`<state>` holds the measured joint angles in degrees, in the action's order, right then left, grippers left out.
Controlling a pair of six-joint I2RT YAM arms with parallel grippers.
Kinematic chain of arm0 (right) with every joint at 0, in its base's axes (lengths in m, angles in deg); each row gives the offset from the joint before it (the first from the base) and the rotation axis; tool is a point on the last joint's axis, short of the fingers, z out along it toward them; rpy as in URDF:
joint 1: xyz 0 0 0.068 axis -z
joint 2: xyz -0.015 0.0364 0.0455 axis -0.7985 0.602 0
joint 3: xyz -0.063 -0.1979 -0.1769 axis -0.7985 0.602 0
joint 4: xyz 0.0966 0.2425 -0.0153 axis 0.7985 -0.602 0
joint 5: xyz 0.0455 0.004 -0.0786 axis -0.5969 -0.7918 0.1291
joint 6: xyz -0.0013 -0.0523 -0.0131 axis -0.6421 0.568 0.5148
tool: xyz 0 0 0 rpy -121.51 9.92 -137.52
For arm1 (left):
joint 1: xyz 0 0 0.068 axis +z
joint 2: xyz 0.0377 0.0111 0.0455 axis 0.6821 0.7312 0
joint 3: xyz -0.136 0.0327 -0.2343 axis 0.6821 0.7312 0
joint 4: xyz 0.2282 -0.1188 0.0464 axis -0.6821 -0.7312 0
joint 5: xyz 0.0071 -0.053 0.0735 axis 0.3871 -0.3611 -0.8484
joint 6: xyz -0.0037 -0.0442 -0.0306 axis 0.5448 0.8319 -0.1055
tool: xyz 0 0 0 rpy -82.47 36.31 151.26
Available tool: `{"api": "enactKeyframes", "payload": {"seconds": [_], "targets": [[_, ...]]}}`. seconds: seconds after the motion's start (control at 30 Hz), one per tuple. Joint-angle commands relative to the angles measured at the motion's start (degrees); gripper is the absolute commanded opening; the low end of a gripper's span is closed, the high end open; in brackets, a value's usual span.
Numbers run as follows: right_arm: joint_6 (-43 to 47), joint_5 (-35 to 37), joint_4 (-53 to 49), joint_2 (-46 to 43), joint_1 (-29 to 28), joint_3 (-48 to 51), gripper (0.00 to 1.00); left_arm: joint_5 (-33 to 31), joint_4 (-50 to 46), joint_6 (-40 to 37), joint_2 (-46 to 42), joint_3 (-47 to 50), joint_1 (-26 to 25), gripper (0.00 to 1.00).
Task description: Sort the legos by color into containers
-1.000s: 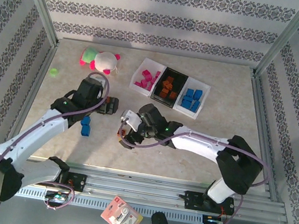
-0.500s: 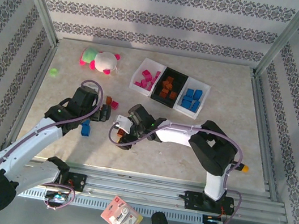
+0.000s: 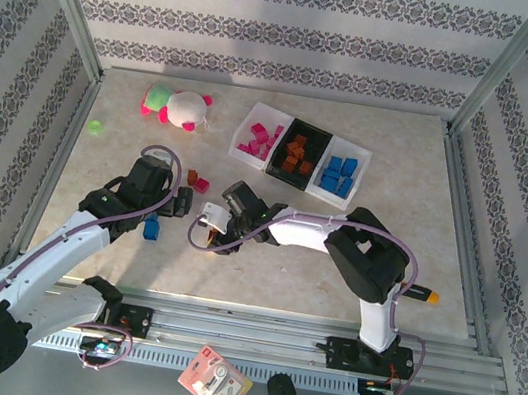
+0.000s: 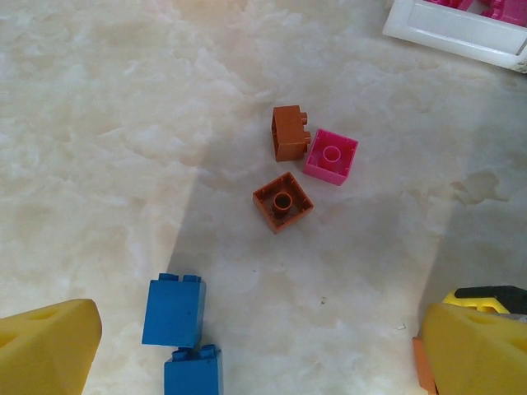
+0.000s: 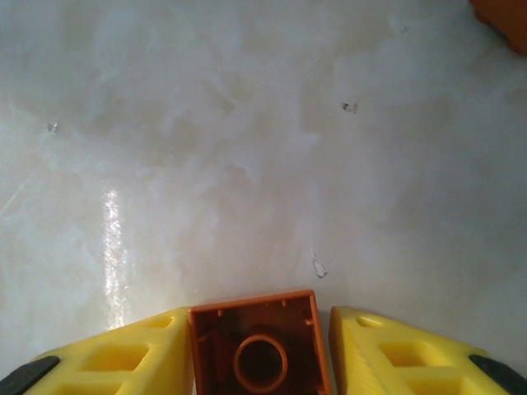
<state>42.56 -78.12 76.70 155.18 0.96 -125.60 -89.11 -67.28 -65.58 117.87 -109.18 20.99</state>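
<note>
Right wrist: right gripper [image 5: 262, 317] clamps an orange brick [image 5: 257, 354] at its fingertips, so it may slip; left gripper [image 4: 263, 346] gapes.

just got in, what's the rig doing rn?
Color sort underway: the three trays already hold pink, orange and blue bricks. The right gripper has its fingers either side of an orange brick on the table; it is not yet clamped. The left gripper hangs open over five loose bricks.
</note>
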Motion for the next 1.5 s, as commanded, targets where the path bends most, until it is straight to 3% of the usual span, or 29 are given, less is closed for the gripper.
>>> {"api": "enactKeyframes", "payload": {"seconds": [0.0, 0.07, 0.13, 0.2, 0.33, 0.43, 0.67, 0.87, 1.1, 1.47], "targets": [[-0.3, 0.4, -0.3, 0.5, 0.5, -1.0, 0.39, -1.2, 1.1, -1.0, -0.1, 0.1, 0.6, 0.99], [-0.7, 0.8, 0.4, -0.1, 0.6, -0.3, 0.28, -1.2, 1.1, -1.2, -0.1, 0.1, 0.5, 0.99], [-1.4, 1.4, 1.5, -1.1, 0.7, 0.7, 0.25, -1.1, 1.1, -1.5, -0.3, 0.1, 0.6, 0.99], [-2.3, 1.4, 2.5, -2.4, 1.1, 1.8, 0.26, 0.0, 1.8, -2.3, -0.5, 0.2, 0.5, 0.99], [-2.9, 3.3, 4.5, -6.9, 1.9, 4.7, 0.28, 10.0, 6.6, -4.2, -1.5, 1.5, 0.3, 0.99], [-3.9, 6.7, 6.7, -11.3, 2.9, 7.9, 0.29, 14.2, 9.8, -5.7, -3.0, 2.9, 0.1, 0.99], [-9.3, 10.1, 11.6, -23.0, 9.7, 15.2, 0.28, 20.3, 20.6, -4.6, -5.0, 6.7, -1.5, 0.99], [-17.4, 13.1, 11.6, -27.9, 17.7, 14.5, 0.25, 19.9, 35.8, -7.9, -3.6, 11.3, -9.0, 0.99], [-27.6, 20.1, 9.7, -22.3, 24.2, 7.1, 0.2, 20.3, 46.0, -10.9, 2.3, 12.2, -13.5, 0.99], [-31.9, 26.9, 5.9, -7.4, 28.4, -7.0, 0.22, 19.4, 47.2, -12.8, 5.9, 12.6, -14.6, 0.99]]}}
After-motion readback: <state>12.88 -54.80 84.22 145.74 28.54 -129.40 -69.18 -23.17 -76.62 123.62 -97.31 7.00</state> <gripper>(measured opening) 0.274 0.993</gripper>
